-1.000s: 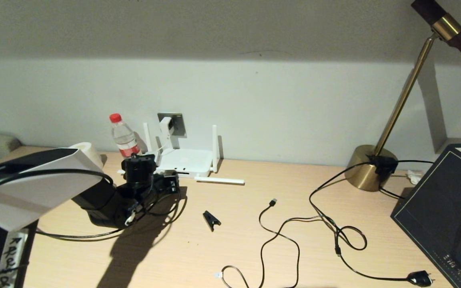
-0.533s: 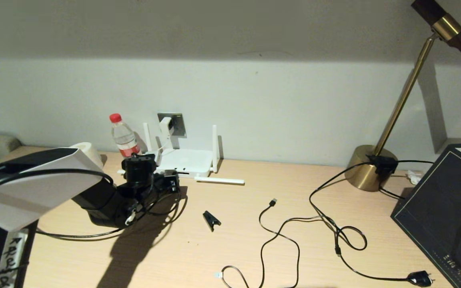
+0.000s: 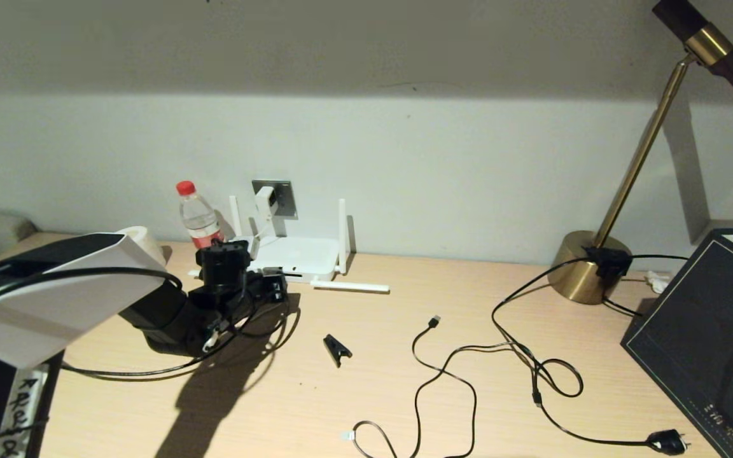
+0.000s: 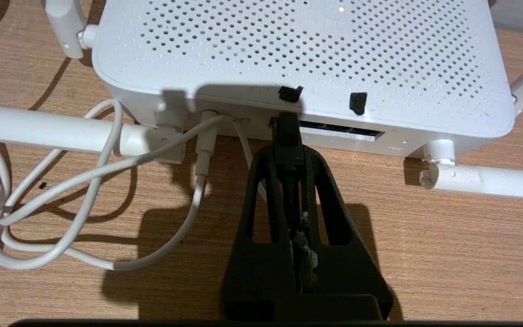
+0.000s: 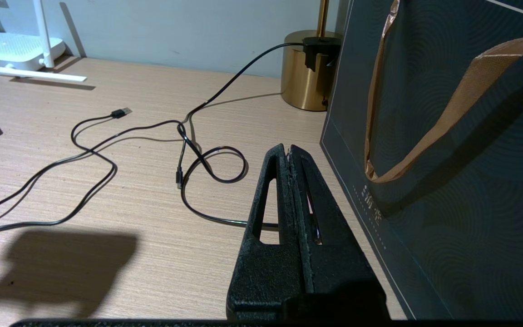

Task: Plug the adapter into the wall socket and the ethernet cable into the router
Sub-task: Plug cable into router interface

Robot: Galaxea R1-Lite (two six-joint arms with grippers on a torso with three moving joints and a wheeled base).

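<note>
The white router (image 3: 293, 254) lies against the wall under the grey wall socket (image 3: 284, 194). The white adapter (image 3: 265, 198) sits in that socket. Its thin white cord (image 4: 107, 172) loops over the desk and ends in a plug at the router's back edge. My left gripper (image 4: 288, 152) (image 3: 272, 289) is at that edge, shut on the black ethernet cable's connector end (image 4: 287, 129). The connector's tip is at the left end of the dark port row (image 4: 341, 132). The cable (image 3: 118, 373) trails back under the left arm. My right gripper (image 5: 287, 150) hovers shut and empty over the desk's right side.
A water bottle (image 3: 198, 216) and a white cup (image 3: 144, 242) stand left of the router. Two antennas lie flat on the desk. A black clip (image 3: 336, 349), a thin USB-tipped cable (image 3: 433, 322), a brass lamp base (image 3: 586, 268) and a dark bag (image 3: 697, 318) occupy the right.
The left arm has edged slightly forward toward the router's back edge, carrying the ethernet connector with it. Everything else is unchanged.
</note>
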